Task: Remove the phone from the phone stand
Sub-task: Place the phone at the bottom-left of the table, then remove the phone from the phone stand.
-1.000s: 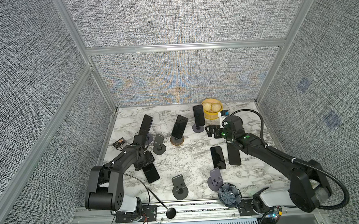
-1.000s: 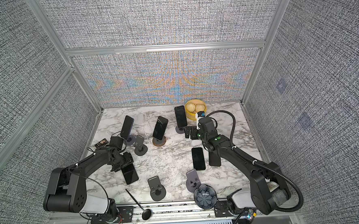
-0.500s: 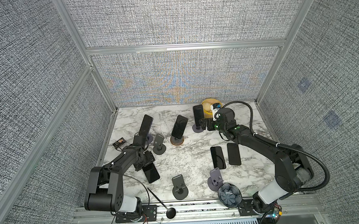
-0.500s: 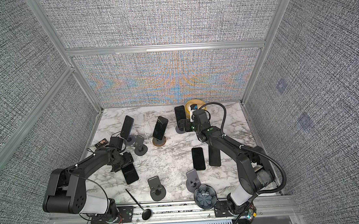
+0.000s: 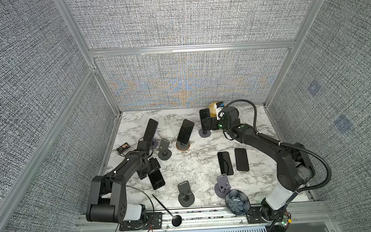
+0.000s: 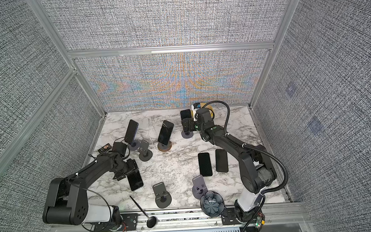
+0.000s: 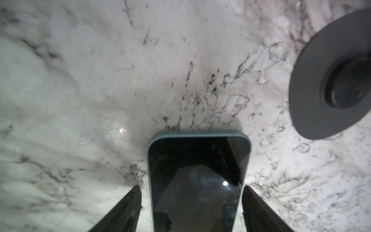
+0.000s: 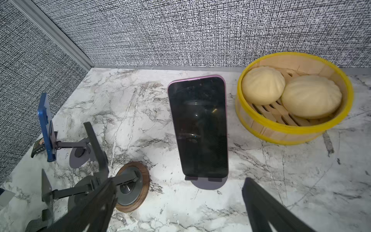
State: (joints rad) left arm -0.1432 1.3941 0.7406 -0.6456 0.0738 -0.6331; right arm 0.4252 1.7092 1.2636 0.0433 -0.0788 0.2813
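Observation:
A pink-edged phone (image 8: 197, 128) leans upright on a grey-purple phone stand (image 8: 206, 183) at the back of the marble table; both top views show the phone (image 5: 204, 115) (image 6: 185, 115). My right gripper (image 8: 179, 181) is open and faces it from close in front, fingers apart from it (image 5: 206, 124). My left gripper (image 7: 191, 187) hangs low at the left over a teal-edged phone (image 7: 198, 160) that lies flat on the table (image 5: 156, 179). Its fingers straddle the phone's long edges with slim gaps showing.
Two more phones (image 5: 150, 130) (image 5: 185, 130) stand on stands at the back left. Two phones (image 5: 225, 163) (image 5: 241, 159) lie flat at the right. Empty stands (image 5: 164, 148) (image 5: 185, 193) (image 5: 222, 183), a bun steamer (image 8: 291, 128), a dark bowl (image 5: 237, 202) and a black spoon (image 5: 165, 209) are around.
My right arm has moved a short way further back and to the left, up to the phone on its stand. The left fingers have parted a little off the teal phone.

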